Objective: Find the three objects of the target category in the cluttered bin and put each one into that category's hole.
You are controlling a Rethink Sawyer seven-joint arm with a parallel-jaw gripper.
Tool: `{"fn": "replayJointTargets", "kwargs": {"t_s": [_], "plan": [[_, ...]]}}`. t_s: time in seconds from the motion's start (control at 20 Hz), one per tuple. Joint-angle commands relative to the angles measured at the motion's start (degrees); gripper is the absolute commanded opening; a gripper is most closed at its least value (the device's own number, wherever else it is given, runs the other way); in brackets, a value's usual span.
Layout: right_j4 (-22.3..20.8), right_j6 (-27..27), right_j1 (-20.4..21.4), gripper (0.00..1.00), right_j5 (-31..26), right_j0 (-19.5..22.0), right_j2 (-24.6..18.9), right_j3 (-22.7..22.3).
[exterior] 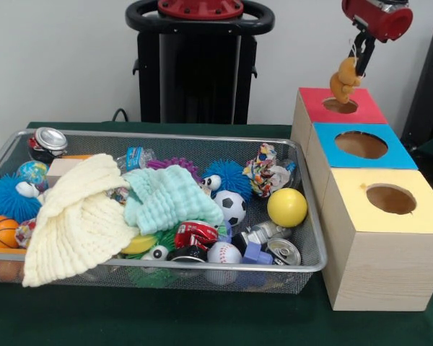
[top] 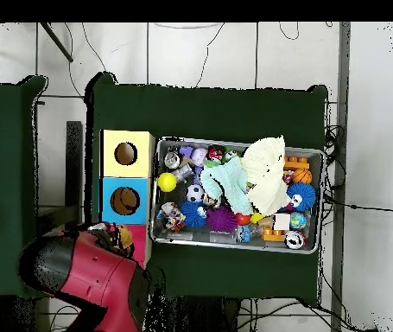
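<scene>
My gripper [exterior: 360, 58] hangs at the top right of the front view, shut on a small orange plush toy [exterior: 344, 79]. The toy dangles just above the round hole of the red-topped wooden box [exterior: 368, 112]. The silver wire-mesh bin [exterior: 166, 135] lies left of the boxes, full of clutter. It holds a cream cloth [exterior: 79, 216], a mint cloth [exterior: 169, 198], a yellow ball [exterior: 286, 207], a soccer ball [exterior: 232, 207], a baseball [exterior: 224, 254] and crushed cans. In the overhead view the red arm [top: 87, 275] covers the gripper and most of the red box [top: 139, 235].
A blue-topped box [exterior: 397, 151] and a yellow-topped box [exterior: 426, 216], each with a round hole, stand in a row with the red one, beside the bin's right end. The black pedestal [exterior: 198, 65] stands behind the bin. A green cloth [exterior: 202, 317] covers the table.
</scene>
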State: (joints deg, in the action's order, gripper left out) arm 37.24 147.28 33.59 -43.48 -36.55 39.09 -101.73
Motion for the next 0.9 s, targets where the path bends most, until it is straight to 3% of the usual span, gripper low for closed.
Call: {"fn": "replayJointTargets", "kwargs": {"t_s": [0.05,0.9], "plan": [[3.0,13.8,-0.4,0.00,3.1,0.0,-8.1,-5.5],[3.6,10.4,2.5,0.00,5.1,0.0,-8.9,-10.7]]}}
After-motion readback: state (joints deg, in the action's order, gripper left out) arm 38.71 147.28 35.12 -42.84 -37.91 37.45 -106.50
